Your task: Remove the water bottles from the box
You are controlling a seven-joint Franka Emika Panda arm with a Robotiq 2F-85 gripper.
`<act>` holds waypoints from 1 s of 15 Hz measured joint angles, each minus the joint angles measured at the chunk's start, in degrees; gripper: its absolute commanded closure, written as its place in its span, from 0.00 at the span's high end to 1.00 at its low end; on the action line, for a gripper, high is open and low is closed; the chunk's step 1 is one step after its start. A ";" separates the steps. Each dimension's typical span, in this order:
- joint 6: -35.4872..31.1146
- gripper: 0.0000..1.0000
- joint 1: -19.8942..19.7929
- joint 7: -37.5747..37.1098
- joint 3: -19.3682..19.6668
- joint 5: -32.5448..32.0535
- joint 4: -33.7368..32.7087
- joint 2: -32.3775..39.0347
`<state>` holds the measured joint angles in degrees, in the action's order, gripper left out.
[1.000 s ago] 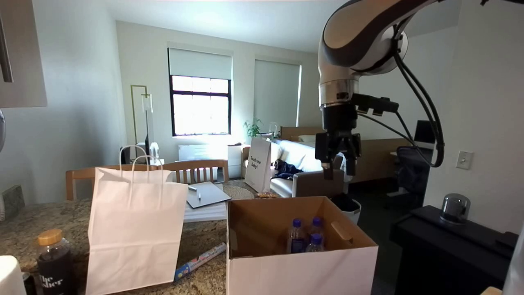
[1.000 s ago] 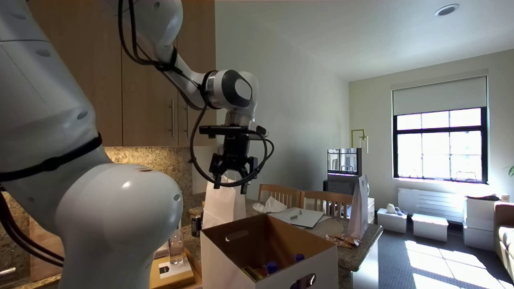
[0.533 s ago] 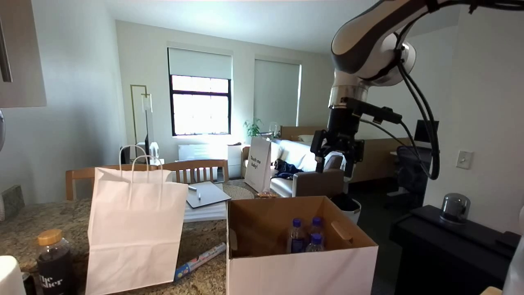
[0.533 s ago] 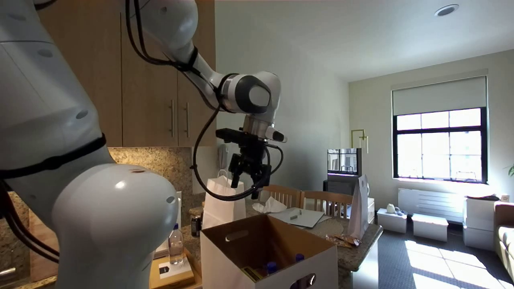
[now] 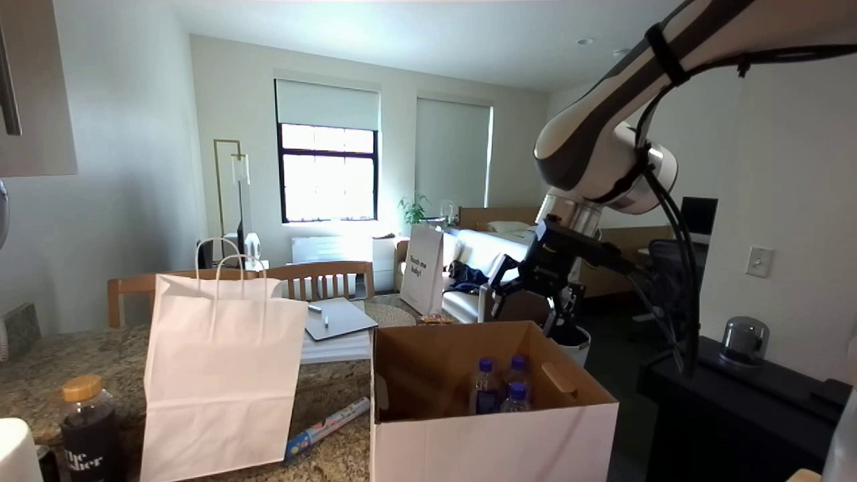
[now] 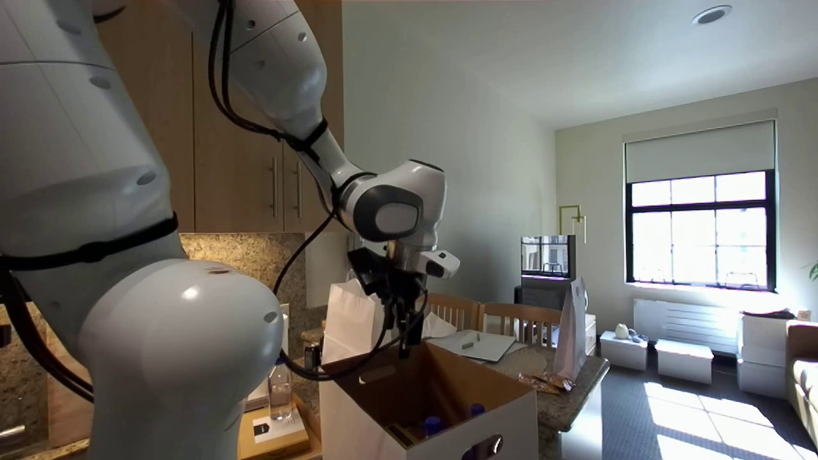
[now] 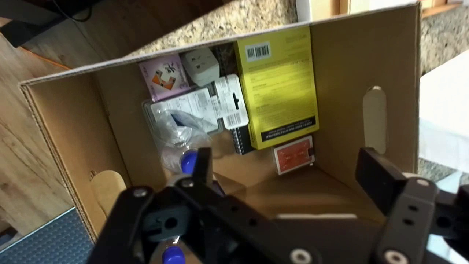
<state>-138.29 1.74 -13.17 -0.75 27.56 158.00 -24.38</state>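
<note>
"Two jaws, well apart: what does the end effector (image 7: 285, 161) hold?"

"Nothing; it hangs tilted. One bottle (image 7: 188, 161) shows partly behind the jaw at left of centre in the wrist view."

"And the rest?"

"Another bottle (image 7: 173, 255) at the bottom of that frame, left of centre. In an exterior view three bottles (image 5: 485, 388) stand upright in the box (image 5: 492, 445), lower right."

"Then I'd shift toward frame left and descend along a bottle's upright axis."

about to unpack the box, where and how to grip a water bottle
I'd take a water bottle by its blue cap, from straight above: it stands upright, cap up, inside the open-topped cardboard box, which would likely hinder a side approach.
</note>
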 measured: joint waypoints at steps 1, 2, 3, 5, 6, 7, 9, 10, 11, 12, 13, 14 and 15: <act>-4.73 1.00 0.13 -1.66 -0.78 0.51 0.85 1.16; -9.08 1.00 0.03 -3.38 -1.29 0.53 1.29 2.47; -13.00 1.00 -0.25 -5.22 -1.64 0.24 1.34 4.04; -20.40 1.00 -1.64 -10.50 -3.14 -2.42 1.32 7.76; -23.59 1.00 -3.31 -14.66 -5.07 -5.63 1.33 9.96; -25.78 1.00 -5.93 -19.30 -7.92 -9.65 1.32 12.17; -26.01 1.00 -13.69 -28.78 -15.12 -19.63 1.17 15.42; -24.13 1.00 -15.66 -32.59 -16.42 -23.99 1.04 15.73; -21.15 1.00 -14.99 -33.96 -15.59 -25.23 0.71 15.28; -18.13 1.00 -13.02 -33.75 -14.02 -24.36 0.23 14.35; -15.15 1.00 -10.34 -32.34 -12.21 -22.06 -0.31 13.13; -11.61 1.00 -7.23 -29.35 -10.42 -18.61 -1.05 11.84; -7.90 1.00 -4.50 -26.52 -8.98 -15.70 -1.91 10.81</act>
<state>-146.19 -2.77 -39.68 -9.74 11.85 156.09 -13.57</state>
